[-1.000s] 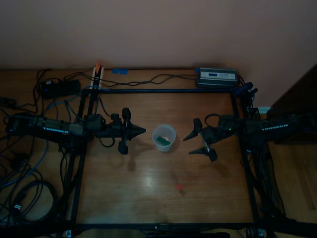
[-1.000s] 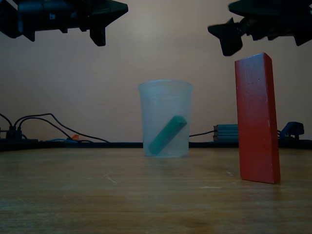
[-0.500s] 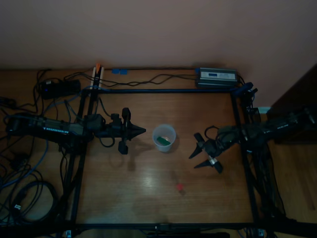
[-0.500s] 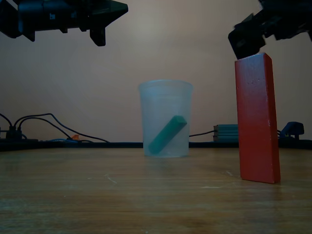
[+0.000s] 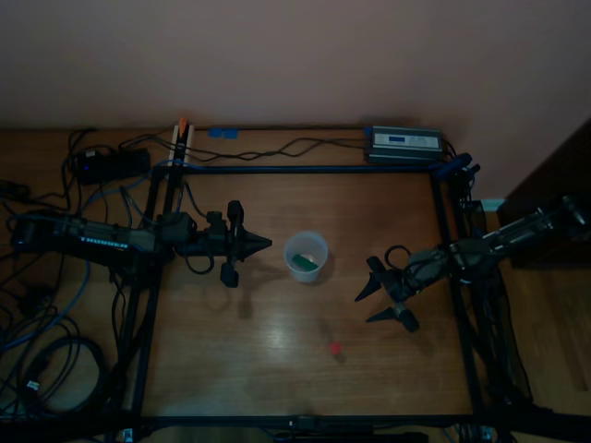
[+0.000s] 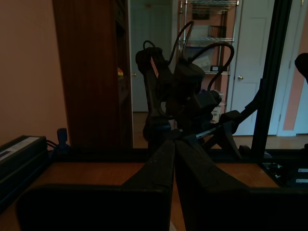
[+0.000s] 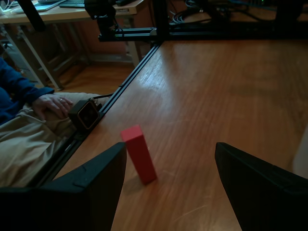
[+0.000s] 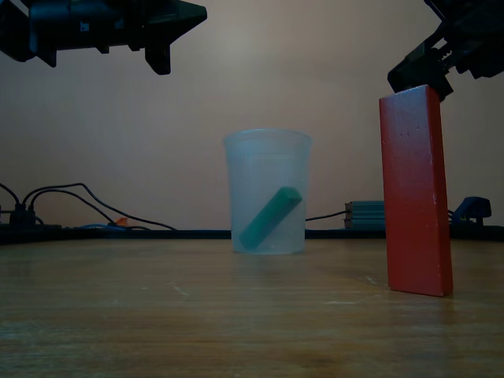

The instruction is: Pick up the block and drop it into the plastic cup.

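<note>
Nearest the exterior camera, the block stands upright on the desk at the right of that frame, long axis vertical, narrow end down. In the top view it is only a small red speck in the lower middle of the frame, so I see its top end from above. I have not picked it up yet, so the grasp, the carry and the drop are all left.

My right gripper hangs spread wide and empty, its two fingers framing the block in the right wrist view, clear of it.

Farther back, the plastic cup sits at mid-frame, well apart from the block, holding a green piece that leans inside.

Beyond that, my left gripper hovers beside the cup's rim, pinched closed on nothing.
</note>
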